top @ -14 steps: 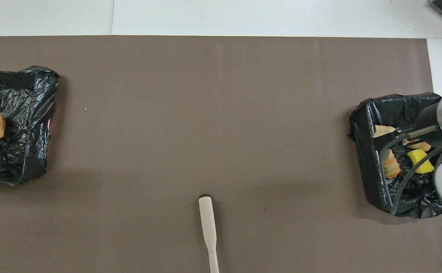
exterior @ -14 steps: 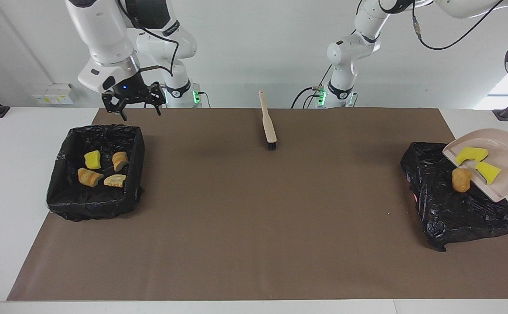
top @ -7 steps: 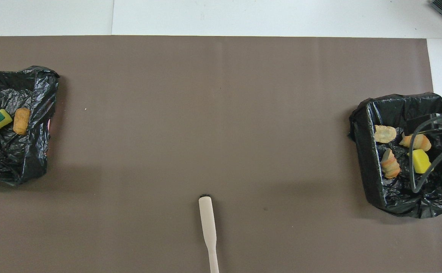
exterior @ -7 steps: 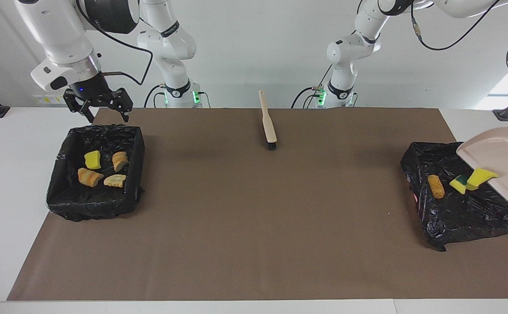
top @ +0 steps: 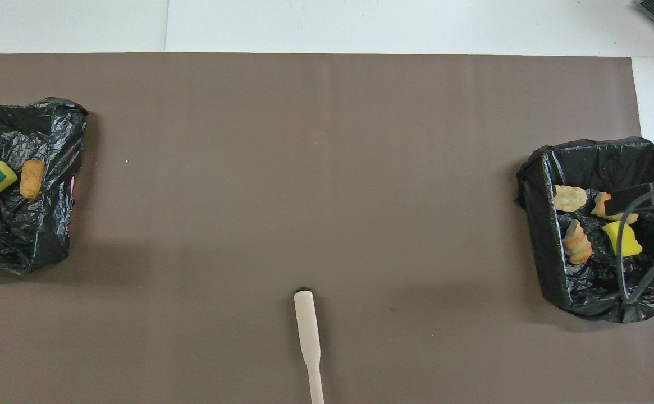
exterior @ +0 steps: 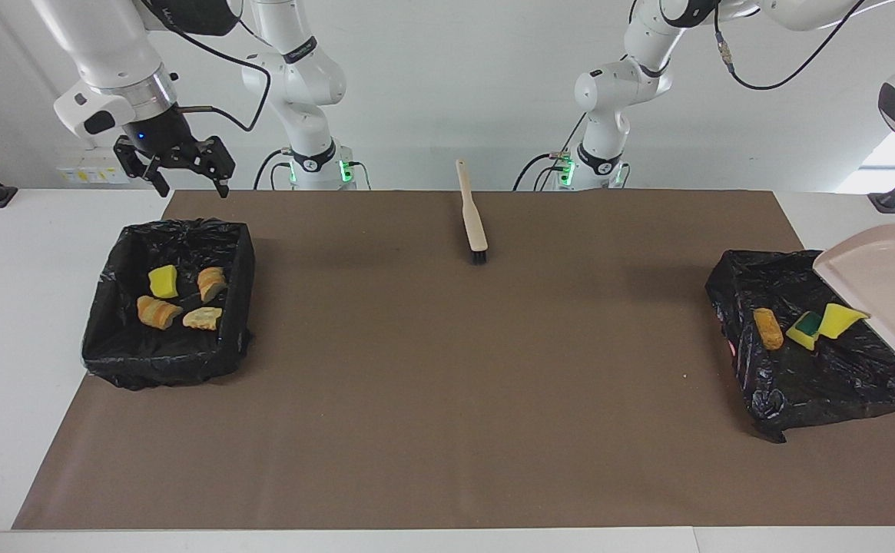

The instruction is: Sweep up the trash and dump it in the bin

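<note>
My brown paper mat carries two crinkly black-lined bins, one at my right arm's end holding a yellow foam chunk and bread-like lumps, one at my left arm's end where a golden lump and yellow-green sponge pieces lie. I tip the smooth beige dustpan over that bin to empty it, though my left pincer is out of view, closed on the dustpan. My right pincer hangs spread above its bin, waiting, and the wooden-handled brush lies flat mid-mat.

There are two black-lined bins, one brush, one dustpan, three yellow sponge chunks and four golden-brown bread-like lumps, all on one desk.
</note>
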You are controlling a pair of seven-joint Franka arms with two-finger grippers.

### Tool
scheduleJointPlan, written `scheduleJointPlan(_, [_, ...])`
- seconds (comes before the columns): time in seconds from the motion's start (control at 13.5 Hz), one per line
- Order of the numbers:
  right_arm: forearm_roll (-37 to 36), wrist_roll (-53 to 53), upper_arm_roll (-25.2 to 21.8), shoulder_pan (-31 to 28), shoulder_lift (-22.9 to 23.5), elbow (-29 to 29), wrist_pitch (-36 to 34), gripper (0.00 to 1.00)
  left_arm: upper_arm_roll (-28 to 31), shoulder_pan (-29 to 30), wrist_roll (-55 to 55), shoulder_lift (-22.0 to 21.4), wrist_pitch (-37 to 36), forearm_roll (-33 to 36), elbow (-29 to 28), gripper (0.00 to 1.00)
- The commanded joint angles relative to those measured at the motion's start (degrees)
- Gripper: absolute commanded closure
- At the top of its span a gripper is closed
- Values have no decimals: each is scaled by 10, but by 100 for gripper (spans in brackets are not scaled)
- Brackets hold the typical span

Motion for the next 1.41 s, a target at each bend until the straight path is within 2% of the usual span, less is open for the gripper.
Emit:
scheduleJointPlan(0.0, [12, 7, 4, -7, -6, -3, -6, 0, 8, -12, -15, -20, -42, -54, 19, 100])
scheduleJointPlan(0.15, [14, 7, 4, -1, -5, -2, -4, 0, 7, -12, -16, -48, -48, -83, 21, 100])
scheduleJointPlan(0.37, [15, 7, 5, 0, -5, -2, -4, 0, -5, -17, -52, -73, -105, -118, 21, 100])
scheduleJointPlan(0.74, [15, 7, 5, 0, -5, -2, -4, 0, -31, -56, -260, -102, -191, -195, 14, 100])
scheduleJointPlan(0.89, [15, 7, 5, 0, -5, -2, -4, 0, -33, -72, -371, -111, -226, -263, 6, 100])
scheduleJointPlan(1.11, [15, 7, 5, 0, -5, -2, -4, 0, -36, -105, -562, -153, -217, -372, -76, 100])
scheduleJointPlan(1.33, [15, 7, 5, 0, -5, -2, -4, 0, -36, -172, -695, -160, -199, -434, -128, 100])
